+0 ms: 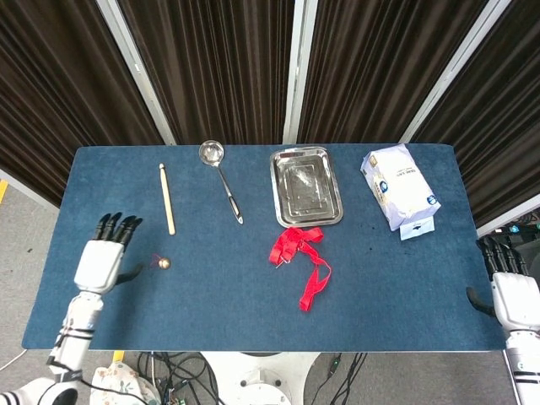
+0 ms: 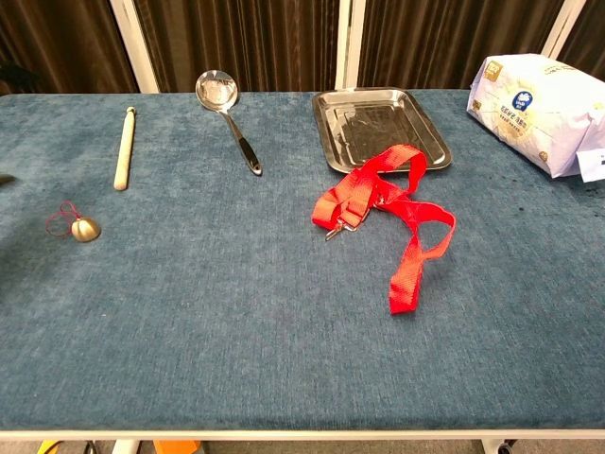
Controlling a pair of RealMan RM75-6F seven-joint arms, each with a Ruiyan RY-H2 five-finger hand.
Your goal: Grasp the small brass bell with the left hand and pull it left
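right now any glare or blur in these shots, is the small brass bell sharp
Head view: the small brass bell is a tiny, soft speck; the shiny steel tray shows mild glare. Chest view: the bell is sharp with a faint shadow; the tray reflects light.

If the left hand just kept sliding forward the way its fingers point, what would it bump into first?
Probably nothing: the left hand points toward the table's far edge, and that strip of blue table looks bare. The wooden stick and small brass bell lie off to its right.

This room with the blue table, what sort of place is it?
Probably a robot test setup or lab: dark curtains screen off a blue felt table, unrelated props such as a ladle and a small brass bell lie spread out, and cables trail underneath.
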